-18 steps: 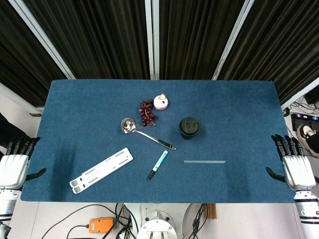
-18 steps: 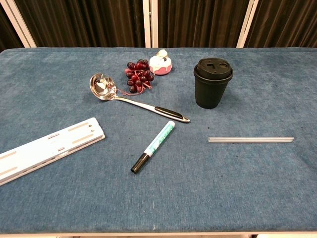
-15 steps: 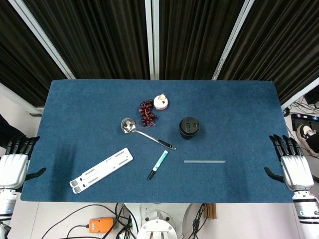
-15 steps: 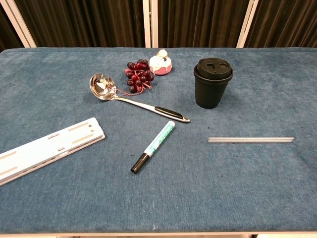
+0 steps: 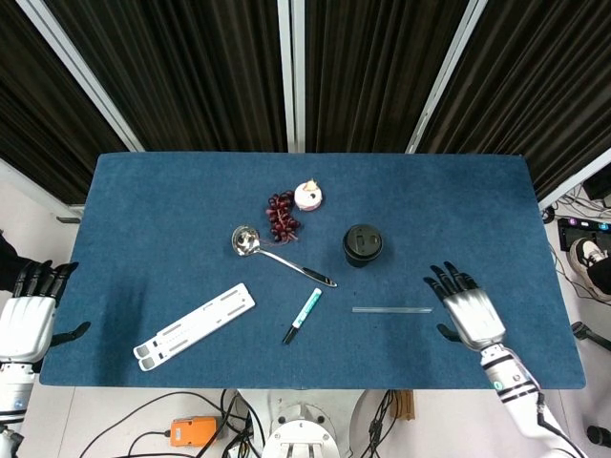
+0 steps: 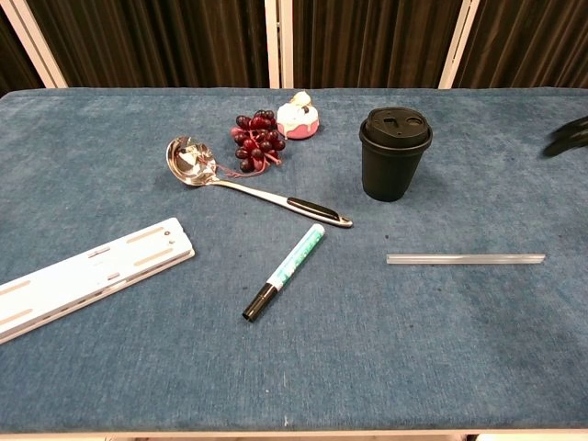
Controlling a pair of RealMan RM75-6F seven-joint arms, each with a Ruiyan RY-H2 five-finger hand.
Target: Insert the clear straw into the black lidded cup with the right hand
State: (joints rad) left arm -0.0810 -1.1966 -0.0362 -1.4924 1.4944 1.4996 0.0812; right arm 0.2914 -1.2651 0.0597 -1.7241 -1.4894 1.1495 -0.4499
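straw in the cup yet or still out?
Out. The clear straw lies flat on the table, apart from the black lidded cup; right hand holds nothing.

White-backed right hand (image 5: 471, 318) and left hand (image 5: 27, 320), black fingers, silvery ringed wrists.

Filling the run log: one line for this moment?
phase: reach | right hand: open, above table beside straw | straw: flat, untouched | cup: upright, lidded | left hand: idle

head view high overhead looking down, chest view low, nearer, both sharing table (image 5: 153, 191)
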